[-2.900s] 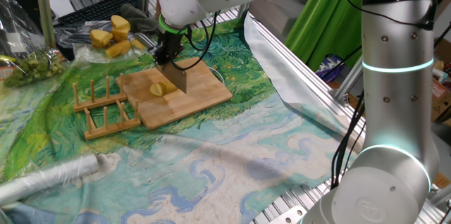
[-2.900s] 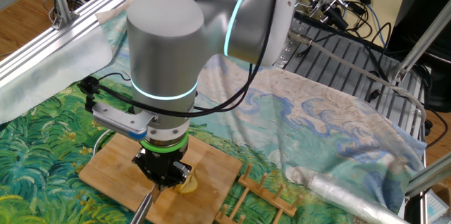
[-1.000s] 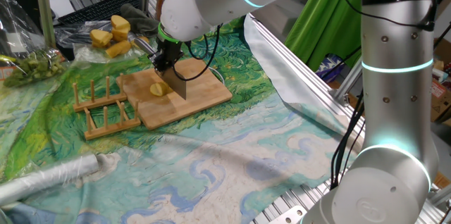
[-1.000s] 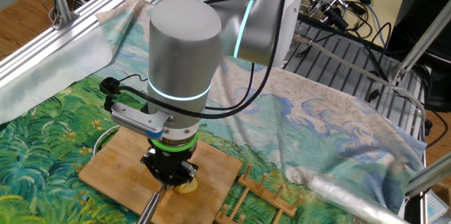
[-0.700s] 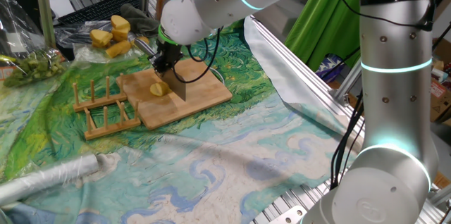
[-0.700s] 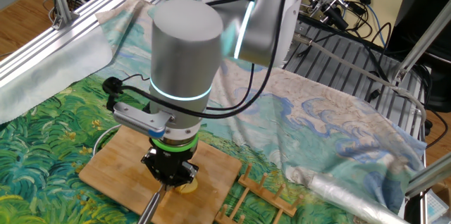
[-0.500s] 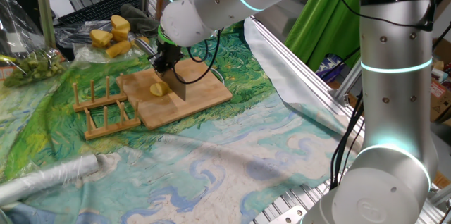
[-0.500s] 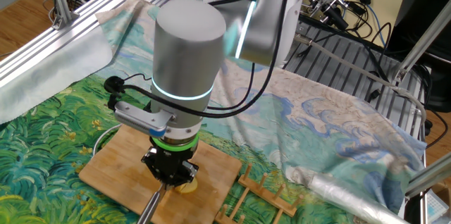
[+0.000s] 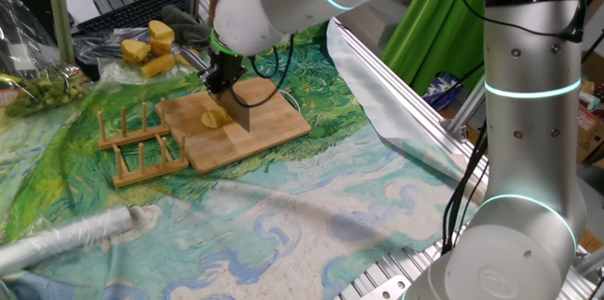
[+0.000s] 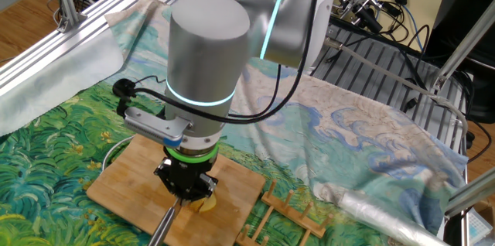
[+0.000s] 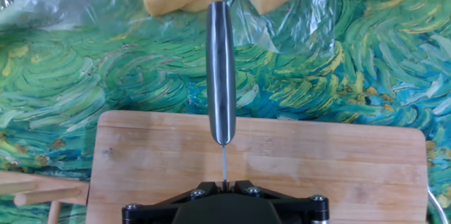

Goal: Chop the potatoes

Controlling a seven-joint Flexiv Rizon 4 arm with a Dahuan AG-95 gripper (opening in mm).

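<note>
On the painted-cloth table (image 9: 311,215), a bamboo peg rack (image 9: 139,145) sits left of the rectangular wooden cutting board (image 9: 269,125). The small pale-yellow potato piece (image 9: 212,120) lies on the board, just left of the grey knife blade (image 9: 237,110). The black gripper (image 9: 223,79) above has its jaws clamped on the knife

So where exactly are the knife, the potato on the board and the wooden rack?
knife (image 9: 236,109): one fixed view, flat of blade.
potato (image 9: 211,120): one fixed view, its top.
wooden rack (image 9: 142,151): one fixed view, middle rail.
</note>
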